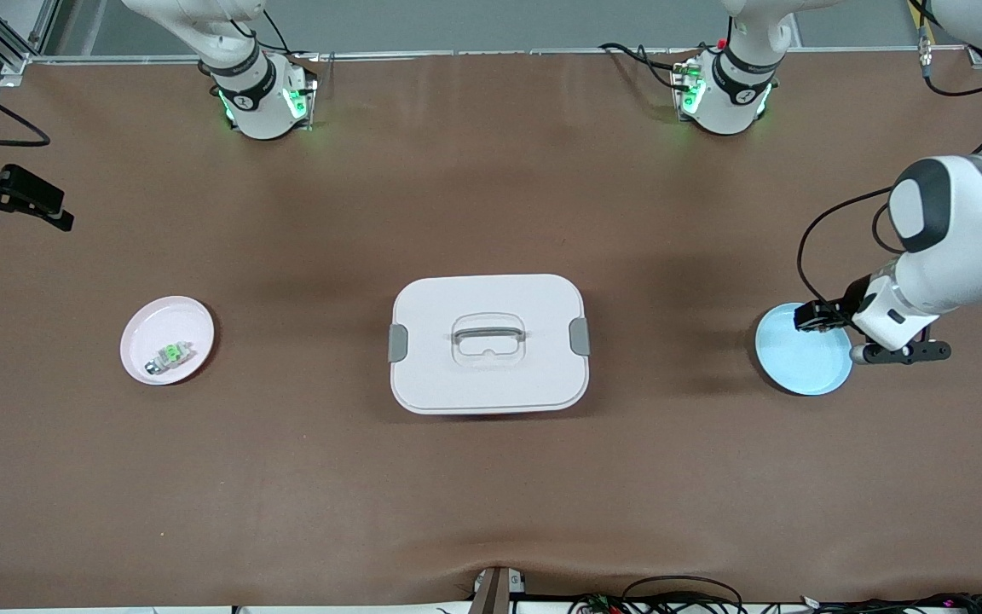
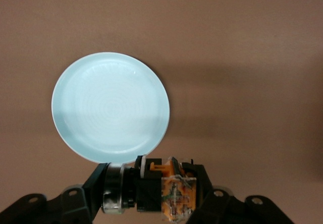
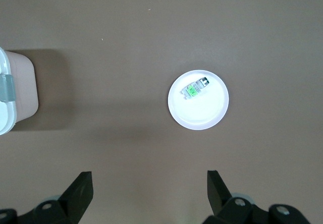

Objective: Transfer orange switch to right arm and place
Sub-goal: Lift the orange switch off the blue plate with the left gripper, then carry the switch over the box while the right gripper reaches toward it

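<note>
I have the left claw (image 2: pixel 169 196) clamped on the orange switch (image 2: pixel 174 191), up over the blue plate's (image 1: pixel 802 362) rim. Right claw (image 3: pixel 149 188) is spread wide, waiting well apart from that plate. Tiny part: handover could twist or drop it.

Brown table (image 1: pixel 491 495), grey floor (image 1: pixel 491 26) above it

A robotics lab: two white Franka arms (image 1: pixel 244 94) bolted along a brown-matted table's (image 1: pixel 491 477) edge, cables (image 1: pixel 678 597) trailing.
</note>
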Controlling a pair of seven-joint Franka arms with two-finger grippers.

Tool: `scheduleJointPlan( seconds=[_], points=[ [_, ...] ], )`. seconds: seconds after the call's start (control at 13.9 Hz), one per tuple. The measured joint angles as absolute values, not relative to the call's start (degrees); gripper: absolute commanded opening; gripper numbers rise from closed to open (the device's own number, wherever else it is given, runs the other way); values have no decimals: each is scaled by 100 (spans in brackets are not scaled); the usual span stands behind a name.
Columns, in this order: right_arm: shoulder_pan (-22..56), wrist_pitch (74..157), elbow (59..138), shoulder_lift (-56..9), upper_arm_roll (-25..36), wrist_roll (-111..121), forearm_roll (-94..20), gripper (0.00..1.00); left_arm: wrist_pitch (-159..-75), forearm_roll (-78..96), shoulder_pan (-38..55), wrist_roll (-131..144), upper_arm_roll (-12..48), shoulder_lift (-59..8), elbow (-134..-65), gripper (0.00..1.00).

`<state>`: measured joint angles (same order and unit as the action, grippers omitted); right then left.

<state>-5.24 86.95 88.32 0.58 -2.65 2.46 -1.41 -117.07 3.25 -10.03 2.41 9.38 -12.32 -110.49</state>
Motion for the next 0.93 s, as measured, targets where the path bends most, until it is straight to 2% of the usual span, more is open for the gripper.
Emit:
scheduleJointPlan(
  seconds=[0.29,0.93],
  points=[
    [-525,8695,8831,58,-259,246,-140,100,-10678,361,-992,1294,1384,-1096,-10483,0],
    [-337,8389,8835,35,-345,179,-149,100,-10263,956,-946,3750,2235,-1007,-9935,0]
  ],
)
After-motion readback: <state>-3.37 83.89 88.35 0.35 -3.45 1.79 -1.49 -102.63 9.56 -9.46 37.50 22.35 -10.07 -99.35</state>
